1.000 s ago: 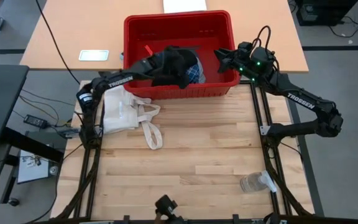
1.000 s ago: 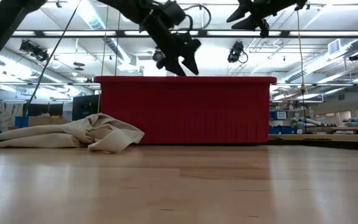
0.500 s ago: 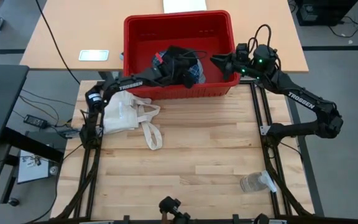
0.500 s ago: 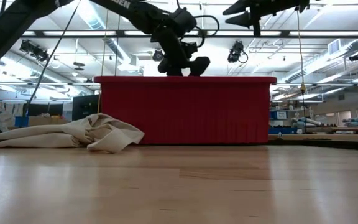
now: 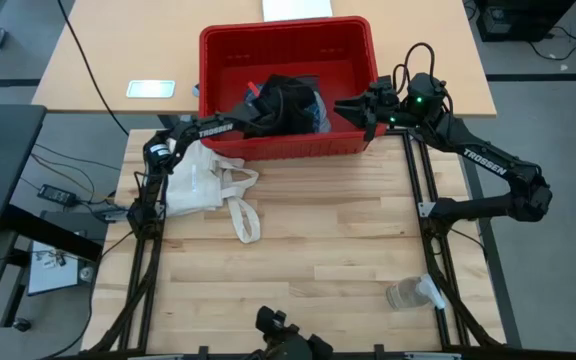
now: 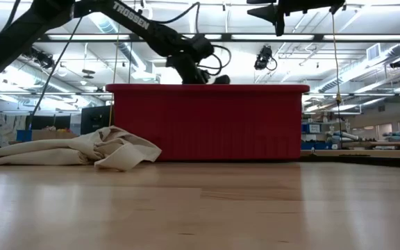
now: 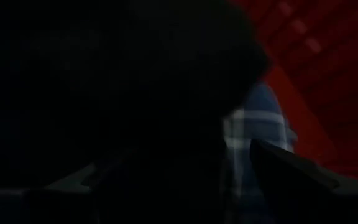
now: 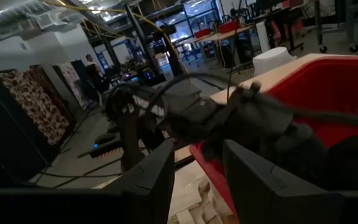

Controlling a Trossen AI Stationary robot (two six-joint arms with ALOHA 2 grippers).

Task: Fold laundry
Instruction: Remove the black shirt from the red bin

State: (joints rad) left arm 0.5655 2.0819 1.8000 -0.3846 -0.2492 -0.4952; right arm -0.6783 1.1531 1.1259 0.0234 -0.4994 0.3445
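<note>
Left gripper (image 5: pixel 268 100) inside red bin (image 5: pixel 218 60) among dark garment (image 5: pixel 286 100).

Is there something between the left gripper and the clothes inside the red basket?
Nothing visible. The left gripper, open, is already down in the red basket, right against the black garment, with the plaid shirt just beside.

Two matte black jointed arms, each with white TROSSEN lettering along a link. Black cables loop over the right arm's wrist (image 5: pixel 418 95), where a small green light glows. Its dark flat-sided fingers (image 8: pixel 154 180) taper.
</note>
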